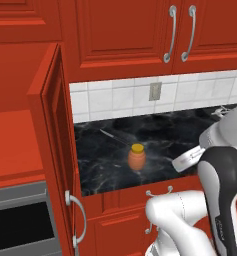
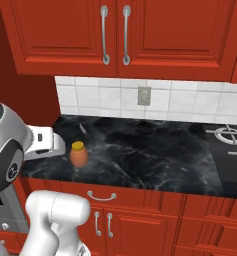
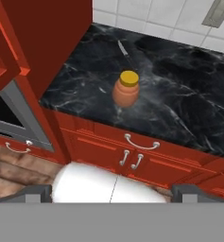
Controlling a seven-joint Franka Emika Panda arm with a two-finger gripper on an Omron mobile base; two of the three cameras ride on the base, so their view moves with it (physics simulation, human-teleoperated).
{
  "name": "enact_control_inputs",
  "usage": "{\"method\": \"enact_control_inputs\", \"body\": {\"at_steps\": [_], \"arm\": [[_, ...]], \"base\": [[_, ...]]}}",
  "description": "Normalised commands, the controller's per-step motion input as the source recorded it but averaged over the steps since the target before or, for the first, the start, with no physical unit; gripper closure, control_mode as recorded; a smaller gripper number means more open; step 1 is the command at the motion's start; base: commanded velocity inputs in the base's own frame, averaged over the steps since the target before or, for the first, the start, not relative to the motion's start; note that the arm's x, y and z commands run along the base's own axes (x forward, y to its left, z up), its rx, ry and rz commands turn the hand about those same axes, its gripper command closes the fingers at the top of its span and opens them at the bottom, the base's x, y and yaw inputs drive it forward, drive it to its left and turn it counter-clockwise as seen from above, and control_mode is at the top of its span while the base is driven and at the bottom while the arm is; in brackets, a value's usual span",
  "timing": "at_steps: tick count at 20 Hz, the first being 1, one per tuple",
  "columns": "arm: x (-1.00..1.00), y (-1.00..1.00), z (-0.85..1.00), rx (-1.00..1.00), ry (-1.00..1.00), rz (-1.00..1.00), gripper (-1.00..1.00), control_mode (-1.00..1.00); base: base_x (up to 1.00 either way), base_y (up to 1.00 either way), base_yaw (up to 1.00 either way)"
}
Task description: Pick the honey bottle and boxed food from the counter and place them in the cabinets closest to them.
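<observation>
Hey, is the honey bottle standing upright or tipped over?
Upright. The honey bottle stands on the counter with its yellow cap on top, seen the same way from both base views.

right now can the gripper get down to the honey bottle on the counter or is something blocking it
Probably yes. The honey bottle stands upright and alone on the counter; only a thin knife lies behind it, apart. The gripper is open, back off the counter's front edge, with nothing between.

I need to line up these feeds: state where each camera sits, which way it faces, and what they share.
Left base view: behind-left, facing the counter; white arm lower right.
Right base view: behind-right, facing the same counter; arm lower left.
Hand view: on the hand, looking down; open gripper tips at bottom.
All share the honey bottle.
</observation>
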Motion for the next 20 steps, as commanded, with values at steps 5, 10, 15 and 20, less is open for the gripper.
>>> {"method": "enact_control_inputs", "body": {"at_steps": [5, 10, 15, 20], "arm": [[0.31, 0.06, -0.08, 0.0, 0.0, 0.0, -1.0, -1.0], [0.38, 0.12, -0.13, 0.0, 0.0, -0.01, -1.0, -1.0], [0.38, 0.13, -0.14, 0.0, 0.0, -0.02, -1.0, -1.0], [0.36, 0.08, -0.15, 0.0, 0.0, -0.01, -1.0, -1.0]], "base": [[0.0, 0.0, 0.0], [0.0, 0.0, 0.0], [0.0, 0.0, 0.0], [0.0, 0.0, 0.0]]}}
